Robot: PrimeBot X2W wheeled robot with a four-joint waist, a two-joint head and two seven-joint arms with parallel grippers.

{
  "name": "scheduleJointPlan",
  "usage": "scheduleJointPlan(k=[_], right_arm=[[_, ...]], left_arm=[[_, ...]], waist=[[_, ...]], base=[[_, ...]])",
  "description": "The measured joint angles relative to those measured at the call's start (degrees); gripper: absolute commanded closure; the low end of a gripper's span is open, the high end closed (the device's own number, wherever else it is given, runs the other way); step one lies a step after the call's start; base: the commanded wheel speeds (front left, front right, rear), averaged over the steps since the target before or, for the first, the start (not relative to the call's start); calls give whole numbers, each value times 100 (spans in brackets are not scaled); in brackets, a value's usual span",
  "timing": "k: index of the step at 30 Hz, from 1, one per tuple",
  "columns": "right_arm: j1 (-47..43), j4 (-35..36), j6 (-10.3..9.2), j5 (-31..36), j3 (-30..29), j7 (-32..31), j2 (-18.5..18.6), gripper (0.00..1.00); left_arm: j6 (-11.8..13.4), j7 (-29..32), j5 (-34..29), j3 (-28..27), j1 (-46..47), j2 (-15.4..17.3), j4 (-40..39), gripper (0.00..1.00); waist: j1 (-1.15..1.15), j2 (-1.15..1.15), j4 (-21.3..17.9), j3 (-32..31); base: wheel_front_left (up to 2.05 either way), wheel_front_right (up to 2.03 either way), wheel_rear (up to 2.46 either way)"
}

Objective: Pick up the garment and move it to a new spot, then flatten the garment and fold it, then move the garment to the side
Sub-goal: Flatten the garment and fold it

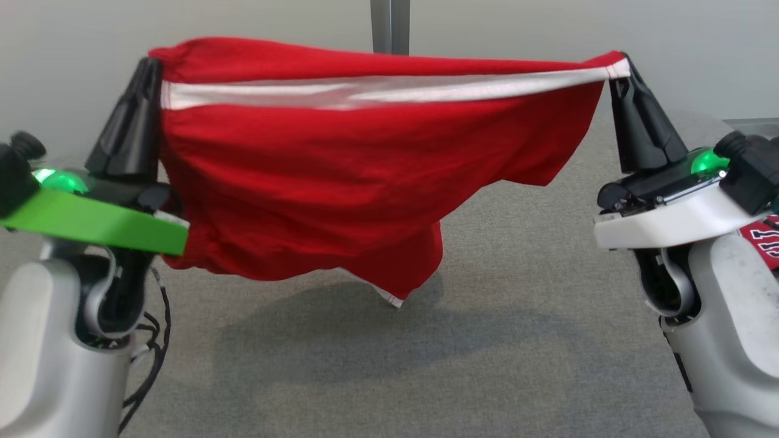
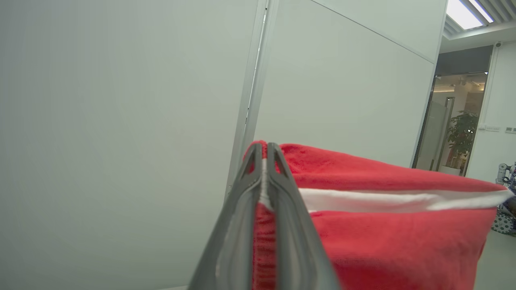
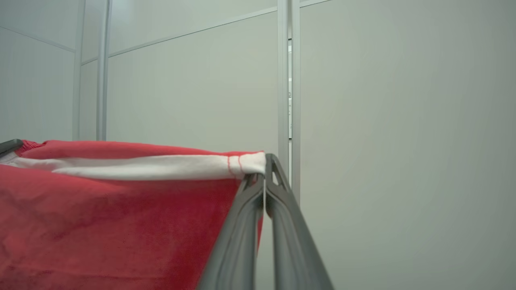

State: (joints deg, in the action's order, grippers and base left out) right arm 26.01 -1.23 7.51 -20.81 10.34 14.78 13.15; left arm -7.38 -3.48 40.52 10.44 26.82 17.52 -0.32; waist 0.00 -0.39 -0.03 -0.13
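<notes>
A red garment (image 1: 316, 182) with a white band hangs stretched in the air between my two grippers, above a grey cloth-covered table (image 1: 517, 316). My left gripper (image 1: 151, 67) is shut on its left upper corner. My right gripper (image 1: 622, 66) is shut on the right upper corner at the white band. The cloth sags in the middle and its lowest point hangs just above the table. In the left wrist view the red garment (image 2: 383, 225) is pinched between the shut left gripper (image 2: 264, 151). In the right wrist view the garment (image 3: 113, 217) runs left from the shut right gripper (image 3: 264, 167).
Another red piece of fabric with white print (image 1: 764, 240) lies at the table's right edge behind my right arm. A pale wall with a metal post (image 1: 389, 24) stands behind the table. Loose black cables (image 1: 149, 359) hang by my left arm.
</notes>
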Motion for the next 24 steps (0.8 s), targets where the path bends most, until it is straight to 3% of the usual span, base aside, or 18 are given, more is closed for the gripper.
scheduleJointPlan(k=[4,8,12,18,21,24], right_arm=[[407,-21,0,-83,96,-346,218,100],[1024,-415,0,-235,330,-581,338,100],[2220,-1158,2,-60,648,-591,522,100],[4081,-2220,2,180,404,-115,522,100],[4216,-2457,2,264,345,-7,486,100],[3687,-2504,2,358,555,20,485,100]], left_arm=[[177,899,555,-133,498,133,70,100],[210,1300,732,-33,1105,46,528,100],[172,1189,838,0,2223,-204,1391,100],[21,582,786,253,4046,-325,2309,100],[5,364,1156,565,4184,-336,2447,100],[-1,303,1678,996,3692,-208,2477,100]], waist=[[0,0,-16,45],[0,0,-25,260],[0,0,-34,639],[0,0,-55,1468],[1,0,-82,1817],[2,0,-131,2016]], base=[[0,0,0],[0,0,0],[0,0,0],[0,0,0],[0,0,0],[0,0,0]])
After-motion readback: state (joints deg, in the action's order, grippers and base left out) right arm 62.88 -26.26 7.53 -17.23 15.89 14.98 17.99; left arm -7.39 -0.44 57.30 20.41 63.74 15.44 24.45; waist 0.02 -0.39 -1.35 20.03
